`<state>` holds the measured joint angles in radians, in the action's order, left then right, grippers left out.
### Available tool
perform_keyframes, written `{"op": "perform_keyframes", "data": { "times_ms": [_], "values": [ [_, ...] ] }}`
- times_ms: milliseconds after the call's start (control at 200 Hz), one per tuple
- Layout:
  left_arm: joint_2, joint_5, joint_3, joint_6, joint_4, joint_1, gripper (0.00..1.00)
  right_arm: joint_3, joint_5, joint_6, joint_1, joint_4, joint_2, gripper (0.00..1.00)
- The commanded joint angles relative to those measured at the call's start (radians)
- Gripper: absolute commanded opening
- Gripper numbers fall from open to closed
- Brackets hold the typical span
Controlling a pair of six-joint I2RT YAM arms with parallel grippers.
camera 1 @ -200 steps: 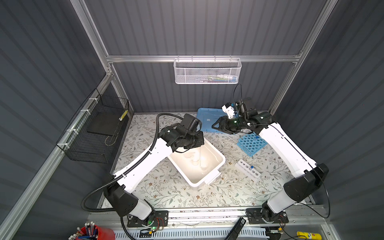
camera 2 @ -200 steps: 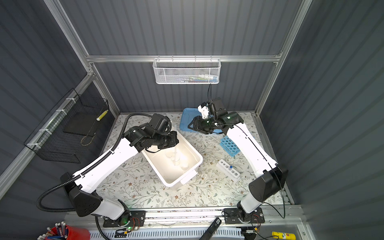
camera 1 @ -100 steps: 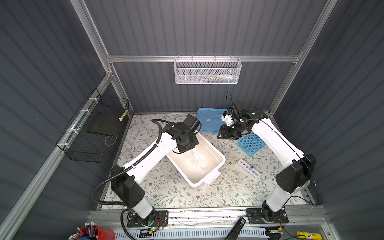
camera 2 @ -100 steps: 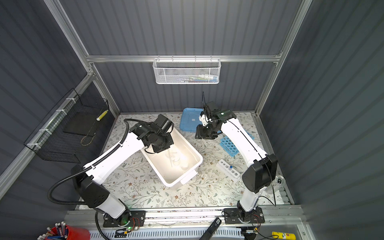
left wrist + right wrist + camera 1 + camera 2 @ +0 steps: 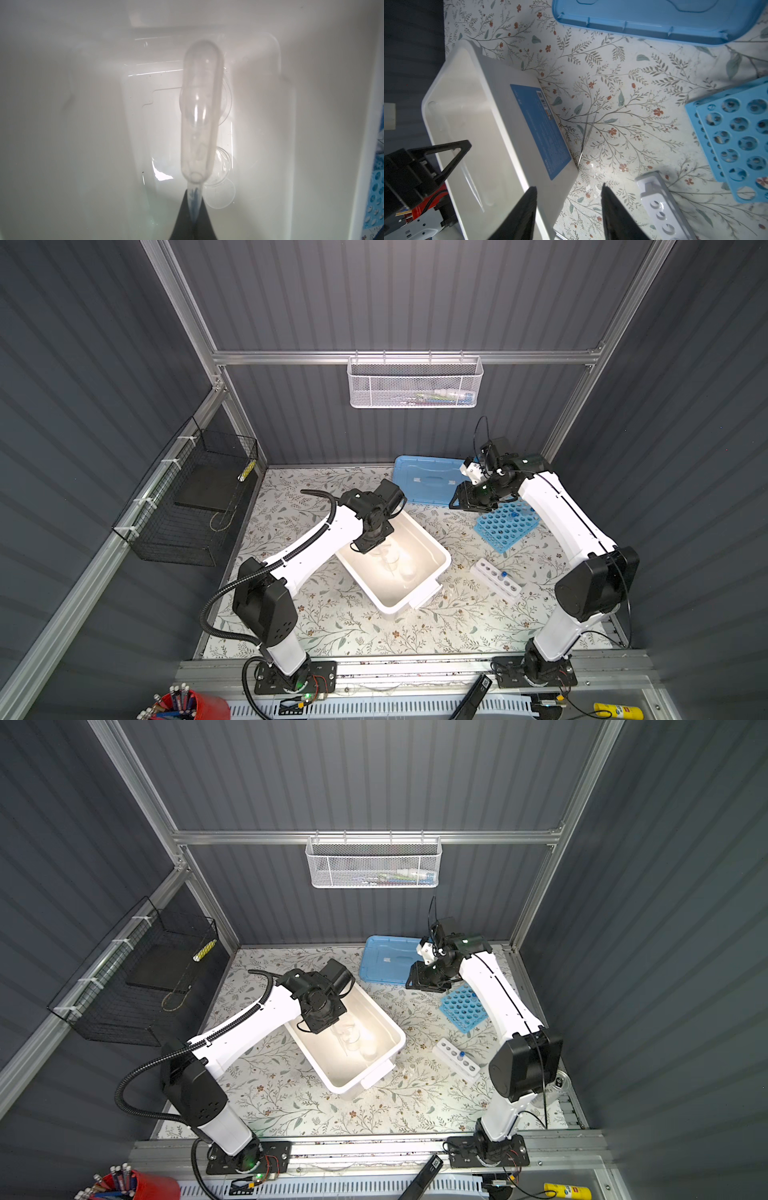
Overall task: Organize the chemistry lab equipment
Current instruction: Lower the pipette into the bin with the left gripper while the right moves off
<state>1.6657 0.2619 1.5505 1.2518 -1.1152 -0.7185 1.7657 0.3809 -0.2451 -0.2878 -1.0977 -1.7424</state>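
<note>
Left wrist view: clear tube [image 5: 199,116] pinched at its narrow end by left gripper [image 5: 194,204], jaws clamped tight on it. Held out over inside of white bin [image 5: 62,124], rounded end away from fingers. Beneath it on bin floor, round clear glass dishes [image 5: 220,193], outlines faint, number hard to tell. Shown in both top views reaching down into bin, fingertips hidden under wrist.

Right wrist view: right gripper [image 5: 568,187] with jaws partly apart and nothing between them, hanging over floral mat [image 5: 633,93] right at bin's outer wall. Thin rods [image 5: 586,135] lying on mat in a narrow V, meeting close against that wall. Farther out, blue many-holed rack [image 5: 737,141], small white rack [image 5: 660,199] and light-blue lid [image 5: 654,25], each apart from bin. Visible in a top view: one blue-capped tube [image 5: 503,574] standing in small white rack.
</note>
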Motion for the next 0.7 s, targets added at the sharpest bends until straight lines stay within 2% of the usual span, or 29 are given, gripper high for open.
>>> {"op": "perform_keyframes", "data": {
  "times_ms": [0,255,450,695],
  "values": [
    [-0.034,0.045,-0.040,0.062,-0.041,-0.004,0.00,-0.044,-0.010,0.017,0.019,0.018,0.015,0.52],
    [0.018,0.023,-0.099,0.030,0.002,0.003,0.00,-0.077,-0.014,0.017,0.026,0.029,0.037,0.52],
    [0.006,0.017,-0.127,0.055,0.001,0.002,0.00,-0.100,-0.022,0.019,0.031,0.029,0.061,0.52],
    [0.001,-0.006,-0.248,0.070,0.024,0.002,0.00,-0.130,-0.019,0.020,0.042,0.041,0.086,0.52]
  ]
}}
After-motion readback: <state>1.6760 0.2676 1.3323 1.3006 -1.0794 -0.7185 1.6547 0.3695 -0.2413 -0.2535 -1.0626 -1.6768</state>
